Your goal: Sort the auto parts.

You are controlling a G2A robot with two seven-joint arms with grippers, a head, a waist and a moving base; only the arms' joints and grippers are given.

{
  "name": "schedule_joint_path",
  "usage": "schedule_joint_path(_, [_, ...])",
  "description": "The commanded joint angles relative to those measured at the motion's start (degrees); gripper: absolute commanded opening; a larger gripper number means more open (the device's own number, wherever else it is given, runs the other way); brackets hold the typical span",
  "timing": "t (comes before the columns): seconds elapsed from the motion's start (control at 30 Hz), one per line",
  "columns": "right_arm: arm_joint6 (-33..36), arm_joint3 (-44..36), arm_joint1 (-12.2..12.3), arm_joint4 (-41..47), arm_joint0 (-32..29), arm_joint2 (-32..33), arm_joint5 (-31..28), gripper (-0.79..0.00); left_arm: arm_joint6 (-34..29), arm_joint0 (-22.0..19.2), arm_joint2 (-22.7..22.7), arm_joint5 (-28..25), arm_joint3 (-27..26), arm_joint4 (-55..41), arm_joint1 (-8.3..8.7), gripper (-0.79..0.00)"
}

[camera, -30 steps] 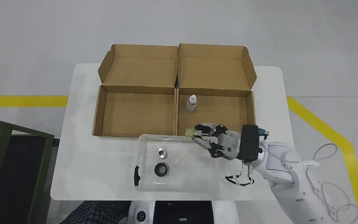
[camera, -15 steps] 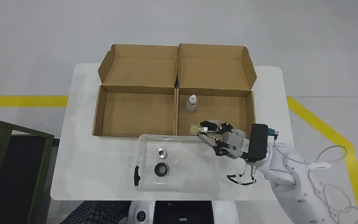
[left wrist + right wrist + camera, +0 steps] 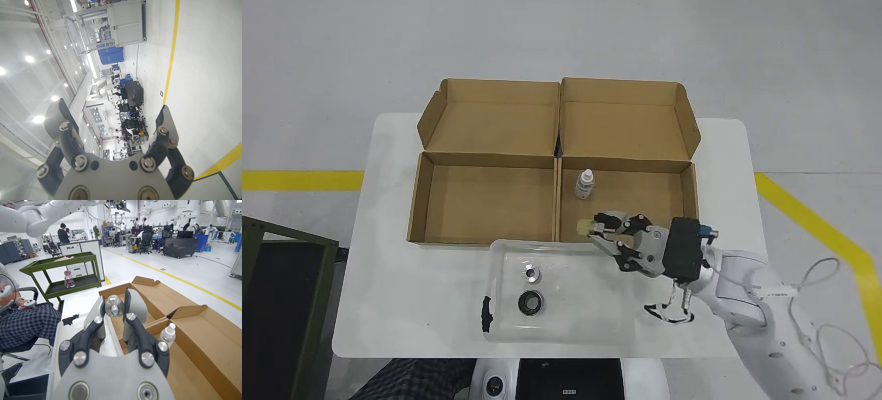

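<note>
Right wrist view: my right end effector (image 3: 115, 299) is clenched on a round metal part (image 3: 114, 309). It hangs above the spot where the clear tray (image 3: 572, 310) meets the left box (image 3: 162, 302) and the right box (image 3: 198, 336). The fingertip-only pinch could slip, I judge, dropping the part into the wrong box.

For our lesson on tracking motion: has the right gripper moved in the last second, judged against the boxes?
Yes. The right gripper, holding a metal part, edged from the clear tray toward the right cardboard box.
</note>
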Motion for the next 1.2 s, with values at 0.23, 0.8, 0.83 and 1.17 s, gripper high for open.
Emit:
schedule_joint_path(0.23, [3.35, 1.78, -0.24, -3.58, 2.79, -1.11, 2.55, -0.785, 0.00, 0.00, 0.00, 0.00, 0.00, 0.00, 0.00, 0.000])
schedule_joint_path(0.8, [16.50, 8.92, -0.67, -7.20, 11.45, -4.80, 3.44, -0.785, 0.00, 0.00, 0.00, 0.00, 0.00, 0.00, 0.00, 0.000])
schedule_joint_path(0.83, [17.29, 9.39, -0.70, -7.23, 11.87, -5.10, 3.40, -0.785, 0.00, 0.00, 0.00, 0.00, 0.00, 0.00, 0.00, 0.000])
schedule_joint_path(1.17, [24.46, 13.87, -1.12, -10.78, 15.52, -8.46, 4.68, -0.785, 0.00, 0.00, 0.00, 0.00, 0.00, 0.00, 0.00, 0.000])
